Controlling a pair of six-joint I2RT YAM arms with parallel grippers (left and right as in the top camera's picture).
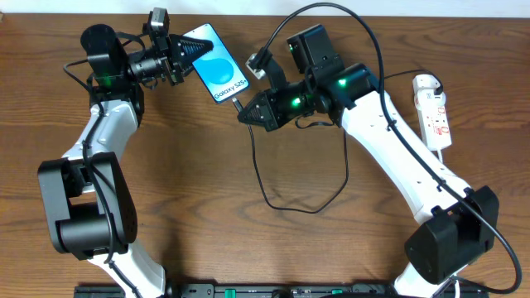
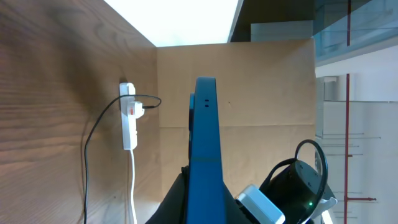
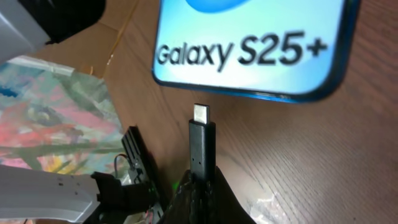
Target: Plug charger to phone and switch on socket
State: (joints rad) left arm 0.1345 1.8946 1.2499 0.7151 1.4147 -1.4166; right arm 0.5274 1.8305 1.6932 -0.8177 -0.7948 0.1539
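The small metal tip of the charger point(image 3: 200, 115) stands just below the lower edge of the phone point(image 3: 249, 50), near it but not inside. The port itself cannot be made out, and the right wrist view shows this narrow gap. There the right gripper point(image 3: 200, 190) is closed on the black body of the tip, though its fingers are dark and cut off by the lower border. There is one phone, at the back middle of the table point(image 1: 199, 165), with its screen up in the overhead view. Its left edge is hidden between the fingers of the left gripper point(image 1: 184, 51), which is closed on it. In the left wrist view the phone shows only as a blue bar, edge-on. There is one charger; its cable makes a loop on the table. One socket point(image 1: 434, 108) lies at the right side, well apart from the phone. Only the left wrist view shows the charger's white plug sitting in it. The red switch marks are too small to read.
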